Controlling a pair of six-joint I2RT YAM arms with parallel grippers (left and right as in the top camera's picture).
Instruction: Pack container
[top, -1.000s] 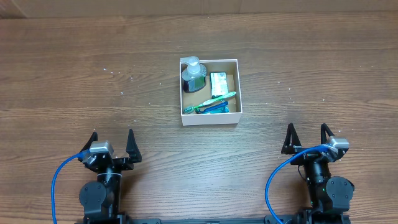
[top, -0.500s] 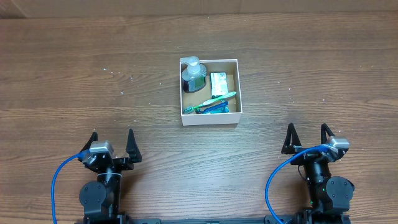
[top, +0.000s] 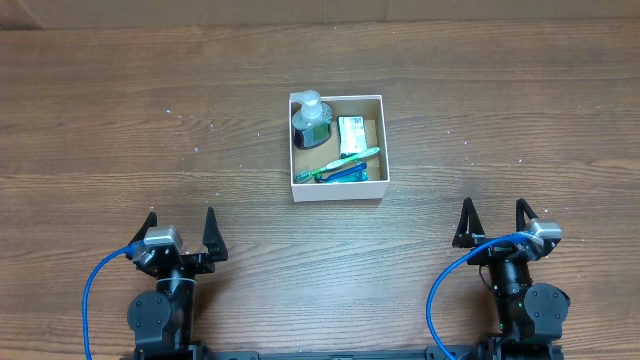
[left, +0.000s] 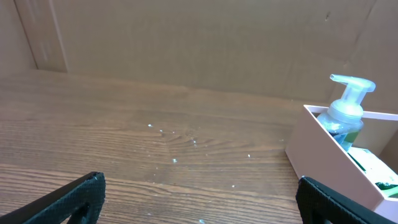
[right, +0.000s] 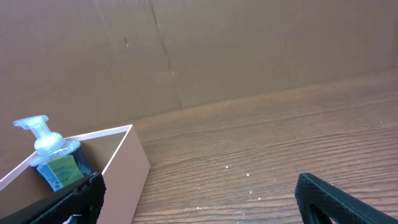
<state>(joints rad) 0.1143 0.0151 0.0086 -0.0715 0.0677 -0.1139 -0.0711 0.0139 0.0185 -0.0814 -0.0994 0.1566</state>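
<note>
The container (top: 337, 190), a square white-walled box with a brown inside, sits mid-table. In it stand a clear pump soap bottle (top: 310, 121), a small white and green packet (top: 350, 135), and a green toothbrush (top: 340, 163) beside a blue one (top: 350, 173). The container's wall shows in the left wrist view (left: 323, 155) and the right wrist view (right: 127, 171), with the soap bottle above it (left: 345, 115) (right: 53, 155). My left gripper (top: 181, 234) (left: 199, 202) is open and empty near the front left. My right gripper (top: 492, 223) (right: 199, 199) is open and empty near the front right.
The wooden table (top: 120, 120) spreads around the container. A brown cardboard wall (left: 199, 37) stands behind the table's far edge. Blue cables (top: 95, 285) run along both arm bases.
</note>
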